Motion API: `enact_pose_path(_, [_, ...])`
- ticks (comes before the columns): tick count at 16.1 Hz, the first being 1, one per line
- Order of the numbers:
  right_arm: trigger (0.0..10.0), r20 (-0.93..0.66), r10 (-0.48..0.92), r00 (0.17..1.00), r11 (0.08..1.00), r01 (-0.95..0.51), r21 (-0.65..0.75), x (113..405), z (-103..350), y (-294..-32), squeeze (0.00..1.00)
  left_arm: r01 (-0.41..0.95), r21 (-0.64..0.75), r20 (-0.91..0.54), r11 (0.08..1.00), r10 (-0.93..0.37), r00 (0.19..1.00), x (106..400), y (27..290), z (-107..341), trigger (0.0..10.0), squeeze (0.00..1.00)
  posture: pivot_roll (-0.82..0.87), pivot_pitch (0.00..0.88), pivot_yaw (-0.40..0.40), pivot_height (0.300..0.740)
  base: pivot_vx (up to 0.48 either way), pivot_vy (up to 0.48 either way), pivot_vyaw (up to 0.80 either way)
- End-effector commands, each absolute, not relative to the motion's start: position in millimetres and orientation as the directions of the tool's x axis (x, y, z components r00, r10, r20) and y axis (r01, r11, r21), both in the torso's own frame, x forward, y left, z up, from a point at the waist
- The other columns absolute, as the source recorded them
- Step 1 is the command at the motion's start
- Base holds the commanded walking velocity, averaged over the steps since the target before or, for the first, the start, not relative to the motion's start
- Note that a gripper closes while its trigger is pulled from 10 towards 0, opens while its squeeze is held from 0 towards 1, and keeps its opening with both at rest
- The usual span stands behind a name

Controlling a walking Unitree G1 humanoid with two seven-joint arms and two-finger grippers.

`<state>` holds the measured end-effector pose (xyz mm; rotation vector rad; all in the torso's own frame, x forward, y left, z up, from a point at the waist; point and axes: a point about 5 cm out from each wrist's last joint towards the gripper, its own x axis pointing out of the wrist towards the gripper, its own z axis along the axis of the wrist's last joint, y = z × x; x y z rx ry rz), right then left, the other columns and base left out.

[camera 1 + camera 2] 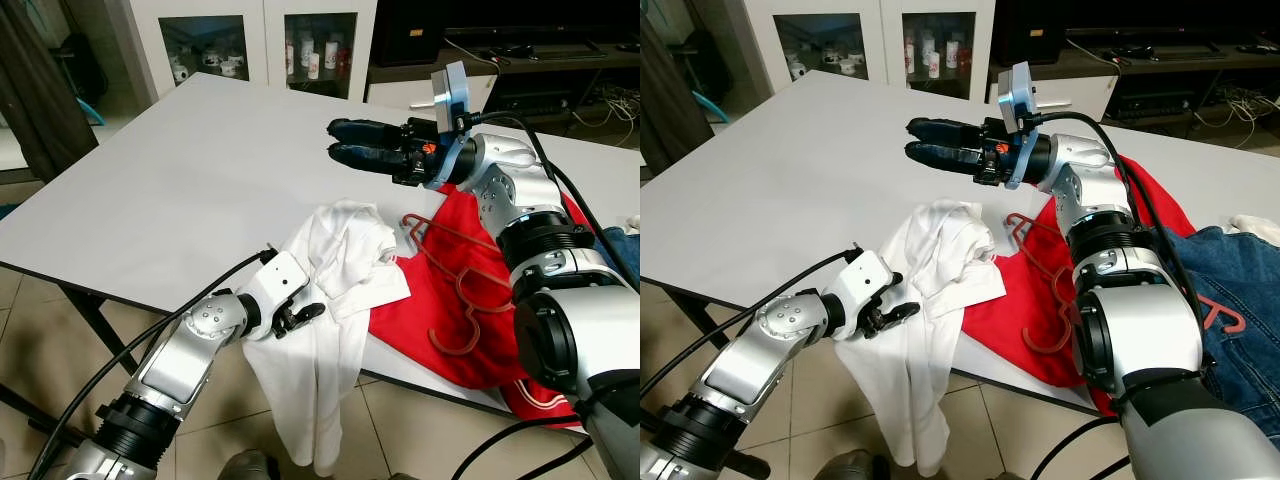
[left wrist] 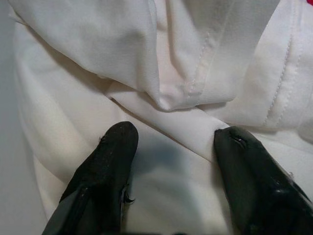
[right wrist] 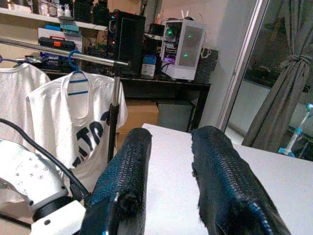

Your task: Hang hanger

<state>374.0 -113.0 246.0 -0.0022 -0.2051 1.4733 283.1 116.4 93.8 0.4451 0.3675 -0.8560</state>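
Observation:
A red wire hanger point(image 1: 440, 248) lies on a red garment point(image 1: 425, 315) at the table's near right. Beside it a crumpled white shirt point(image 1: 340, 255) spills over the front edge of the white table point(image 1: 200, 170). My left gripper point(image 1: 303, 315) is at that edge, open, its fingertips point(image 2: 120, 139) resting against the white cloth. My right gripper point(image 1: 342, 141) hovers above the table behind the clothes, pointing left, open with nothing between its fingers point(image 3: 129, 161).
Blue jeans point(image 1: 1240, 275) with the red hanger's other end lie at the far right. A clothes rail point(image 3: 63, 54) holds white T-shirts, one on a blue hanger point(image 3: 78, 63). A cabinet point(image 1: 250, 40) and TV stand are behind the table. Tiled floor lies below.

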Motion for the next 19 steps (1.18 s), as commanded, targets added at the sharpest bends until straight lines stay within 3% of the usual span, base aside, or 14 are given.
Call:
enact_pose_path(1, [10.0,0.152,0.985,0.080,0.103,-0.983,-0.149,373.8,252.3,-114.4,0.00,0.778,0.230,-0.492,0.584,-0.621,0.611,284.8,119.3,92.2,10.0,0.00,0.05,0.000,-0.014,0.740,0.000,0.000,0.00])
enact_pose_path(4, [10.0,0.180,0.980,0.082,0.104,-0.988,-0.116,372.4,250.2,-116.1,0.00,0.766,0.238,-0.488,0.597,-0.608,0.626,286.5,120.6,91.9,10.0,0.00,0.05,0.000,-0.013,0.740,0.000,0.000,0.00])
enact_pose_path(5, [10.0,-0.098,0.985,0.141,0.136,-0.989,-0.059,351.6,174.5,-118.4,0.00,0.517,0.326,-0.400,0.792,-0.380,0.834,318.2,148.7,105.8,10.0,0.00,0.04,0.000,-0.005,0.740,0.000,0.000,0.00])
enact_pose_path(6, [10.0,-0.239,0.964,0.115,0.104,-0.993,-0.060,334.6,141.0,-119.5,0.00,0.401,0.347,-0.362,0.848,-0.274,0.891,328.5,161.1,111.4,10.0,0.00,0.04,0.000,-0.003,0.740,0.000,0.000,0.00])
enact_pose_path(11, [10.0,-0.384,0.921,0.064,0.018,-0.992,-0.122,319.3,126.2,-127.7,0.00,0.394,0.351,-0.359,0.850,-0.267,0.894,331.2,162.3,111.7,10.0,0.00,0.03,0.000,0.001,0.740,0.000,0.000,0.00])
enact_pose_path(14, [10.0,-0.351,0.935,0.055,0.015,-0.993,-0.116,311.1,125.9,-111.6,0.00,0.377,0.350,-0.349,0.858,-0.255,0.902,334.0,160.2,110.0,10.0,0.00,0.03,0.000,0.000,0.740,0.000,0.000,0.00])
enact_pose_path(16, [10.0,-0.328,0.943,-0.048,-0.073,-0.995,-0.064,302.6,124.1,-93.0,0.00,0.370,0.352,-0.343,0.860,-0.249,0.906,334.9,160.9,110.5,10.0,0.00,0.03,0.000,0.001,0.740,0.000,0.000,0.00])
enact_pose_path(19, [10.0,-0.344,0.934,-0.095,-0.110,-0.994,-0.025,298.6,117.4,-78.6,0.00,0.347,0.358,-0.316,0.867,-0.237,0.919,337.9,162.6,114.8,10.0,0.00,0.04,0.000,0.002,0.740,0.000,0.000,0.00])
